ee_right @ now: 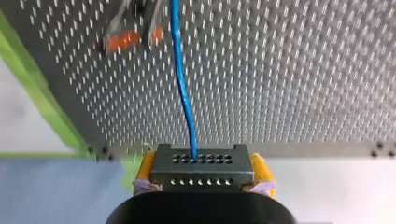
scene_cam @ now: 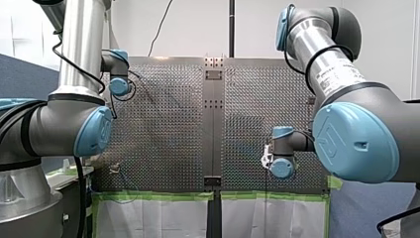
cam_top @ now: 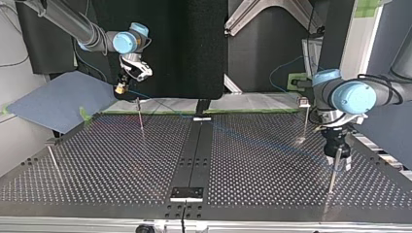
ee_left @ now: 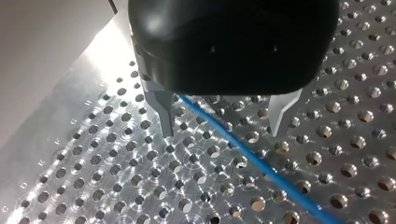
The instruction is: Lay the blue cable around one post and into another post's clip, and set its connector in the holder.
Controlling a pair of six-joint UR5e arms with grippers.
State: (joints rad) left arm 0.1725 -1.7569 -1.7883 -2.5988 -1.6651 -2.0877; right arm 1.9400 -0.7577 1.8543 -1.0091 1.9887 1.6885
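Cable, thin and blue, crosses the perforated metal desk in the top view, from the right gripper at ten o'clock toward the left gripper at four. Left wrist view: metal fingers gape wide, cable between them, ungripped. Right wrist view: yellow-padded fingers clamp the black multi-hole connector.

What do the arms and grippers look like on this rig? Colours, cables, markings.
Both my left arm and my right arm are silver tubes with grey joints and light blue caps; black cables run along them. The right one's tube carries a white label. Both grippers are black: my left gripper has tapered metal fingers, my right gripper yellow pads.
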